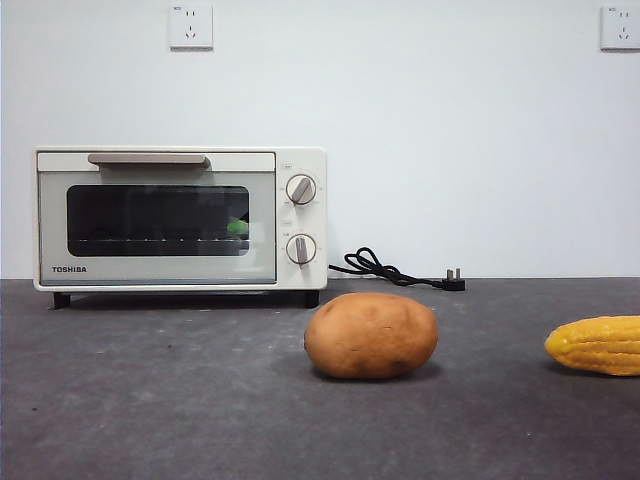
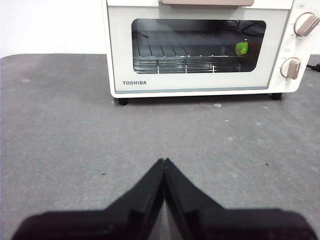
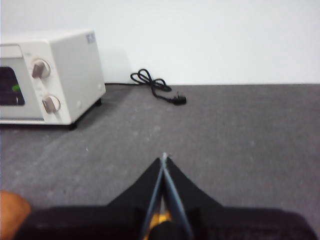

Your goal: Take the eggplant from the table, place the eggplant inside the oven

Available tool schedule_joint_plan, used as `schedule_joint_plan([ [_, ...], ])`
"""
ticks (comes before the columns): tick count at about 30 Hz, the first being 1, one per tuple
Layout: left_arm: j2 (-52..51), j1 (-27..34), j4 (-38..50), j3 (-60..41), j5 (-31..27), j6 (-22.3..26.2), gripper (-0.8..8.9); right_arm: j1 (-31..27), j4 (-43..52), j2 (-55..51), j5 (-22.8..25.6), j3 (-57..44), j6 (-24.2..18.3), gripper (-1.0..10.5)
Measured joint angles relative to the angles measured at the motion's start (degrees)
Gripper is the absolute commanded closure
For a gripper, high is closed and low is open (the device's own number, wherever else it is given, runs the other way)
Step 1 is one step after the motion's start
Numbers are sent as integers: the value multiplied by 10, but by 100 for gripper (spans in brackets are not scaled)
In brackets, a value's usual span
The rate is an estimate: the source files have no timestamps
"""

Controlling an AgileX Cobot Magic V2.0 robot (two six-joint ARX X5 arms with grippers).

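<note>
The cream-white oven (image 1: 180, 218) stands at the back left of the table (image 1: 150, 410) with its glass door closed. Through the glass only the bright green stem cap of the eggplant (image 1: 238, 227) shows, at the right end of the wire rack; its dark body is lost in the dim interior. In the left wrist view the oven (image 2: 200, 50) faces my left gripper (image 2: 164, 161), which is shut, holds nothing and hovers over bare table well short of the door. The green cap (image 2: 242, 48) shows there too. My right gripper (image 3: 164, 156) is shut and empty, off to the oven's (image 3: 50, 75) right.
A brown potato (image 1: 371, 335) lies mid-table in front of the oven's right end. A yellow corn cob (image 1: 597, 345) lies at the right edge. The black power cord and plug (image 1: 400, 270) trail along the back wall. No arm shows in the front view.
</note>
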Motion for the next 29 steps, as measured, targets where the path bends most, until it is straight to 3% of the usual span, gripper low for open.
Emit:
schedule_joint_plan([
  [18,4,0,0,0,0,0,818,0,-7,0,-1,-45,9,945],
  [29,4,0,0,0,0,0,817,0,-7,0,-1,-45,52,946],
])
